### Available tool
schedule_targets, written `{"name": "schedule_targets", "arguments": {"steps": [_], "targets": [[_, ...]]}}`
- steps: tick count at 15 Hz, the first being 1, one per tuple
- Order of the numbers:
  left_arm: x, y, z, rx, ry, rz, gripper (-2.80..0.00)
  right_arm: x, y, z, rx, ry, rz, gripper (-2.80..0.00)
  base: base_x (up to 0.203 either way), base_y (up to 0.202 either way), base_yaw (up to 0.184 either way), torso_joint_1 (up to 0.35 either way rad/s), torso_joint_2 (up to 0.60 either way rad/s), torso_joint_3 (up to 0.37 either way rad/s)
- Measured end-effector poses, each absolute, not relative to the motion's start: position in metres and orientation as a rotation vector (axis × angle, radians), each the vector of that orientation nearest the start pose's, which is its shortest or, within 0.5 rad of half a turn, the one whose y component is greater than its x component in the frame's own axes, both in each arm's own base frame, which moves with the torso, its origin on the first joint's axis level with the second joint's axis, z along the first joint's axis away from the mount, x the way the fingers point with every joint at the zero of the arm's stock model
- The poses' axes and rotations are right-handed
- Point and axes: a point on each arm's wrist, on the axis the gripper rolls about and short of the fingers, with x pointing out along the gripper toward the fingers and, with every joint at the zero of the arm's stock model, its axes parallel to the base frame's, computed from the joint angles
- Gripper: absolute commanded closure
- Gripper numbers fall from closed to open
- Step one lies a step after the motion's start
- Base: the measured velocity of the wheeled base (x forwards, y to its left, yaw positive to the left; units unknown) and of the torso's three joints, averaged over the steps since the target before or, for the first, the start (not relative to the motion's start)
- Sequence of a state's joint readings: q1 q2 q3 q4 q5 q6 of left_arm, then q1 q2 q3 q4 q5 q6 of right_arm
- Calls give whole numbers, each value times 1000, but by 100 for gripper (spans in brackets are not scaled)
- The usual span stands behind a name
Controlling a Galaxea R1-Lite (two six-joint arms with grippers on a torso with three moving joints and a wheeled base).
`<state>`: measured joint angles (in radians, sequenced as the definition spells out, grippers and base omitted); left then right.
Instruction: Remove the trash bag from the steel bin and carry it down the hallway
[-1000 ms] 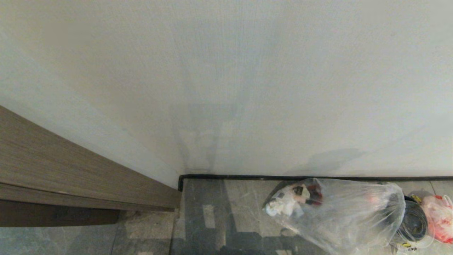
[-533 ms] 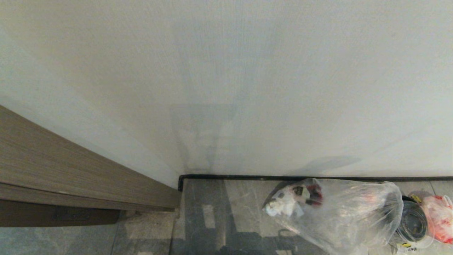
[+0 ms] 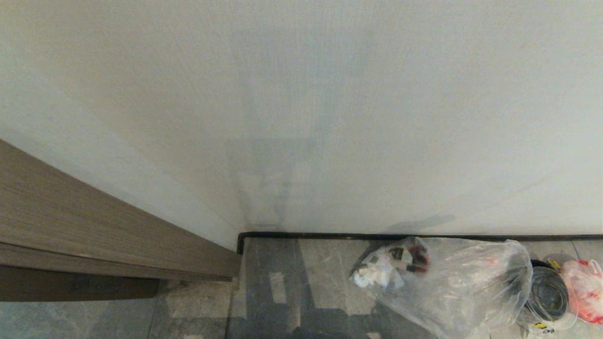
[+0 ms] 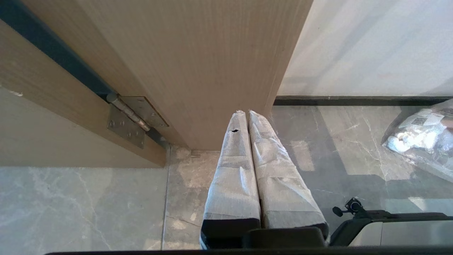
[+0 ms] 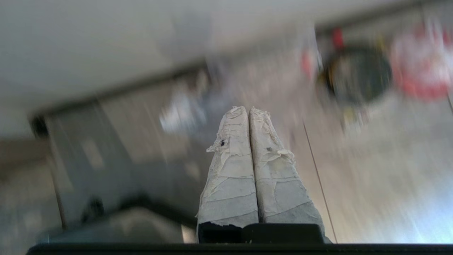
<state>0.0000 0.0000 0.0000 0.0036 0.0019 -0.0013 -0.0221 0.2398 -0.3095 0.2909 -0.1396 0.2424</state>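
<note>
Trash bag [image 3: 452, 287] sags slightly lower than before (lying on floor tiles). Right gripper [image 5: 248, 110] pressed together, empty; left gripper [image 4: 246, 113] likewise. Risk: thin plastic tearing if dragged.

Thin, crinkly, transparent plastic trash bag [image 3: 452, 287], glossy with creases, crumpled white paper showing through. Polished grey marbled floor tiles [image 3: 325, 278], reflective. Matt, faintly textured pale wall [image 3: 330, 117] above a smooth black skirting strip [image 3: 424, 236]. Brown wood-grain door panel [image 4: 198, 60], satin, with a brushed metal hinge [image 4: 132, 118]. Rough, frayed whitish tape wrapping on gripper fingers [image 5: 233, 166].
</note>
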Motion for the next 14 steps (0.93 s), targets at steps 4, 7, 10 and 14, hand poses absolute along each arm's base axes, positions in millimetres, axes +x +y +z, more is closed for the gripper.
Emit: {"name": "schedule_targets", "arguments": {"steps": [4, 7, 10, 14], "targets": [[-23, 0, 75, -1, 4, 2, 0, -11, -3, 116, 99, 64, -172, 0, 0, 0, 0, 0, 0, 0], [-23, 0, 75, -1, 4, 2, 0, -12, -2, 90, 76, 118, -138, 0, 0, 0, 0, 0, 0, 0], [-23, 0, 75, -1, 3, 2, 0, -26, -1, 80, 71, 169, -86, 0, 0, 0, 0, 0, 0, 0], [-23, 0, 75, -1, 4, 2, 0, -29, -1, 79, 67, 101, -44, 0, 0, 0, 0, 0, 0, 0]]}}
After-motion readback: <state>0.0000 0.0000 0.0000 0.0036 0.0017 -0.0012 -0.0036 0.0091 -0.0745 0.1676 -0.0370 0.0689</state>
